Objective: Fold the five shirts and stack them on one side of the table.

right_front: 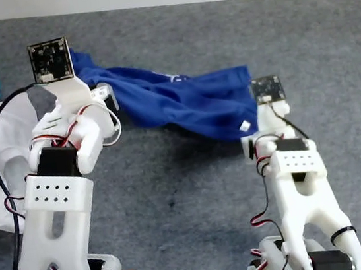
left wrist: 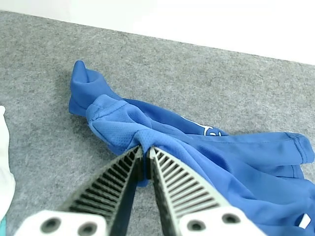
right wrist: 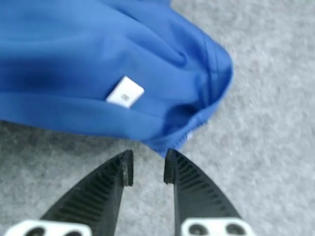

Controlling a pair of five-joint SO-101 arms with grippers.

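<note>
The left arm (right_front: 55, 191), white printed plastic with black servo blocks and red and black wiring, rises from its base at the near edge and leans forward. Its wrist is raised, and a square black camera board (right_front: 51, 61) sits on top. The left gripper (left wrist: 146, 150) has dark ribbed fingers (left wrist: 174, 177) on white bases. The jaws are pressed together, pinching a fold of the blue shirt (left wrist: 162, 132).

The right arm (right_front: 298, 166), built of the same white plastic, stretches forward lower down and carries its own small camera board (right_front: 267, 88) at the wrist. The right gripper (right wrist: 147, 160) points downward. Its black ribbed fingers (right wrist: 189, 179) stand slightly parted with nothing between them.
</note>
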